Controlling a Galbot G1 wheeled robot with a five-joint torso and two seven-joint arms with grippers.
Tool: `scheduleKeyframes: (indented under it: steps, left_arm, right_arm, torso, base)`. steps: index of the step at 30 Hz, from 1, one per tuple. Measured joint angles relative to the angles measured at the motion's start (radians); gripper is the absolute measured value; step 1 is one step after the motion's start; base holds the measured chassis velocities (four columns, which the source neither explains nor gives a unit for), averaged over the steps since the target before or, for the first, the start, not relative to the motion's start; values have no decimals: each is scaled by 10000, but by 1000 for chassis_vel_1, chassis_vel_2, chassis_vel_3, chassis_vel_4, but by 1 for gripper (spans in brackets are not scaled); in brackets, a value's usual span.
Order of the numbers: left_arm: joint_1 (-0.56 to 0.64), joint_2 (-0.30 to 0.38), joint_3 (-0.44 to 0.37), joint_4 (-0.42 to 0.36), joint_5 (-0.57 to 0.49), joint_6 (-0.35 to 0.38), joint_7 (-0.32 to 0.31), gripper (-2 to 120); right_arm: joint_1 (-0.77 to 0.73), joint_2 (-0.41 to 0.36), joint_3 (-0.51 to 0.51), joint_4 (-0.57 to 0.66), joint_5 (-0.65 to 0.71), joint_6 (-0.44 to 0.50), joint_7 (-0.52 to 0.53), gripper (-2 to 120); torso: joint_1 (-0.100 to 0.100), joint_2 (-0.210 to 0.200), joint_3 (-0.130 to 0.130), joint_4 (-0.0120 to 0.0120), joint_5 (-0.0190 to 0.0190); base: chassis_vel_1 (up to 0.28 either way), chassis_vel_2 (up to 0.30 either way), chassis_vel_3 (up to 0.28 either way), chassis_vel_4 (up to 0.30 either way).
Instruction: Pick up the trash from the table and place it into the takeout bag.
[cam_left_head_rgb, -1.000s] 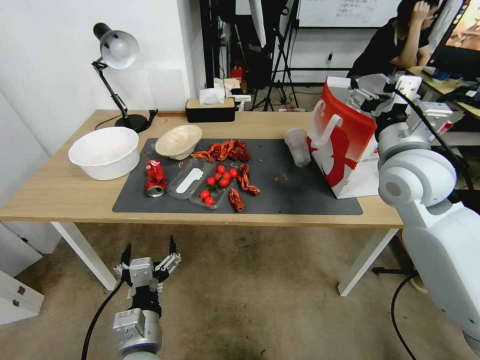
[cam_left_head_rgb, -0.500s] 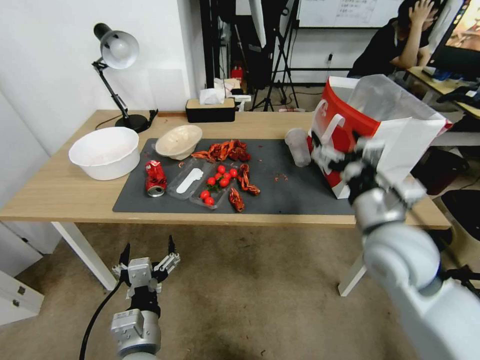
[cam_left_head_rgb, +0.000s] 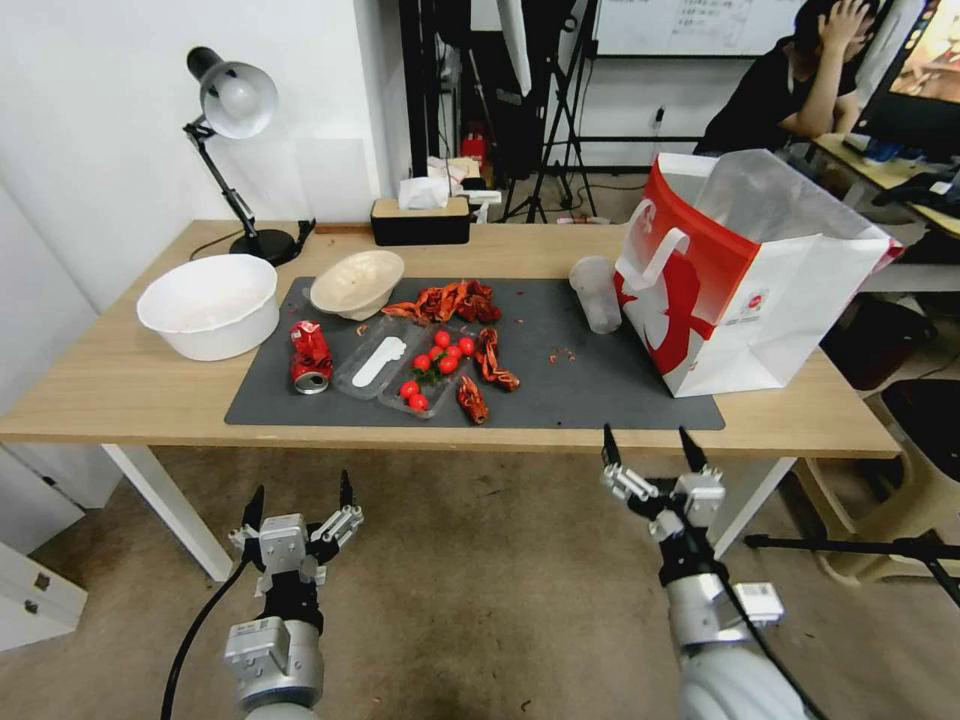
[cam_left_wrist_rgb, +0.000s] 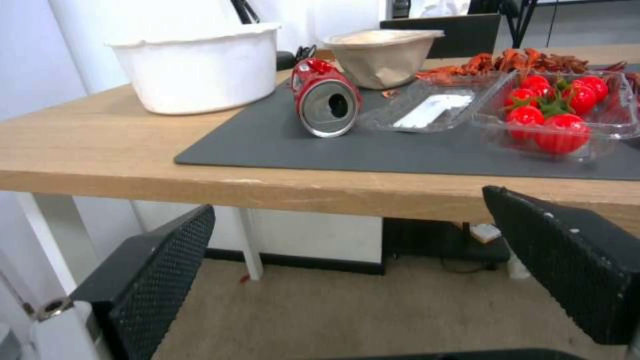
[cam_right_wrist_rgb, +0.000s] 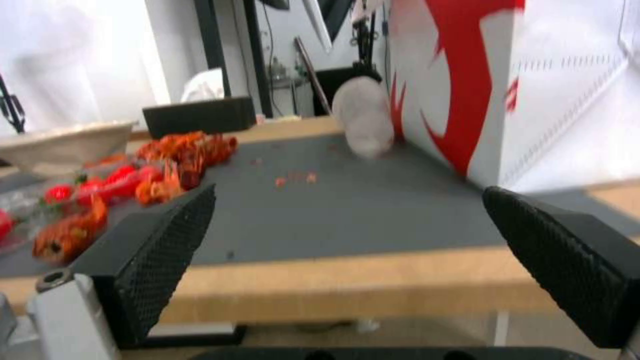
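An office or lab workspace: a long light-wood bench on white legs (cam_left_head_rgb: 120, 390) carries a silver articulated desk lamp (cam_left_head_rgb: 232, 110), with black tripod stands (cam_left_head_rgb: 560, 120), a wall-mounted whiteboard (cam_left_head_rgb: 690, 25) and a person seated at a neighbouring desk behind.

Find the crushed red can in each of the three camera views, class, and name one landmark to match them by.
Head view: crushed red can lies on the mat's left part.
Left wrist view: the can is centre-left, open end toward the camera.
Right wrist view: not in it.
Shared landmark: the dark grey mat.
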Motion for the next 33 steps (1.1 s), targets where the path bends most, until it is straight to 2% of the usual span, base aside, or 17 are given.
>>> scheduleKeyframes:
  steps: [19, 27, 33]
  left_arm:
    - [-84, 53, 45, 101, -104, -10, 0, 100]
    - [-114, 70, 52, 102, -125, 3, 1, 100]
    - [-114, 74, 45, 101, -122, 14, 8, 100]
  right_arm:
    - [236, 104, -250, -254, -123, -207, 20, 100]
    - [1313, -66, -595, -324, -119, -843, 102, 100]
    - [2689, -360, -1049, -303, 52, -1886, 295, 100]
  torso:
    - [0, 0, 1, -1, 1]
    - [0, 0, 1, -1, 1]
    - [0, 0, 1, -2, 1]
  base:
    - [0, 0, 0, 0]
    - [0, 0, 0, 0]
    - [0, 0, 0, 0]
